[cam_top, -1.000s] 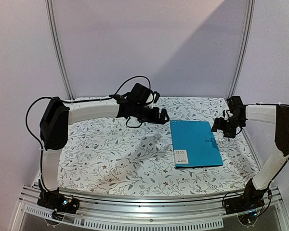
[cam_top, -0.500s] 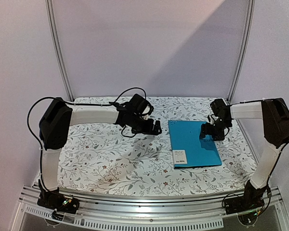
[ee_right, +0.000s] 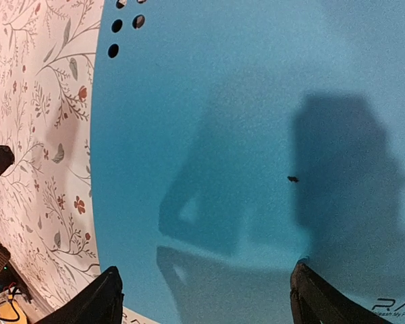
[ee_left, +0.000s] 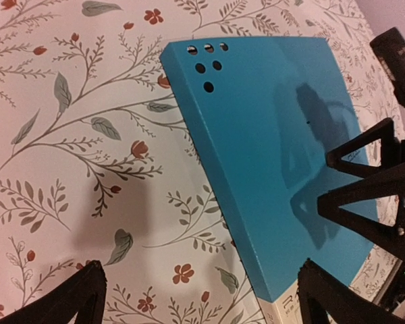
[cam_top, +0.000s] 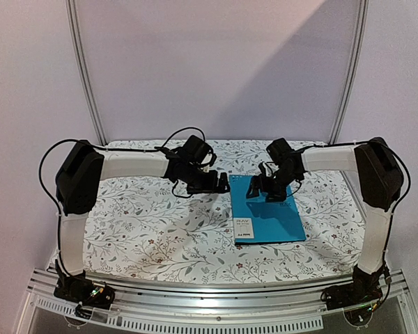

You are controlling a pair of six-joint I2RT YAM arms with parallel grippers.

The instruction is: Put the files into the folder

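Note:
The teal-blue folder [cam_top: 272, 212] lies shut and flat on the floral cloth, right of centre, with its white label [cam_top: 244, 228] at the near left corner. It also shows in the left wrist view [ee_left: 277, 135] and fills the right wrist view [ee_right: 256, 121]. My left gripper [cam_top: 221, 184] is open and empty, just left of the folder's far left corner, with the folder's left edge between its fingers [ee_left: 199, 304]. My right gripper [cam_top: 260, 192] is open low over the folder's far left part [ee_right: 209, 304]. No loose files are in view.
The floral tablecloth [cam_top: 153, 223] covers the table. Two curved metal posts [cam_top: 83, 76] rise at the back corners before a pale wall. An aluminium rail [cam_top: 209, 306] runs along the near edge. My right gripper's black fingers [ee_left: 364, 182] show in the left wrist view.
My right arm has swung left from the table's right side onto the folder. The folder has slid left. My left gripper has drawn back slightly to the left.

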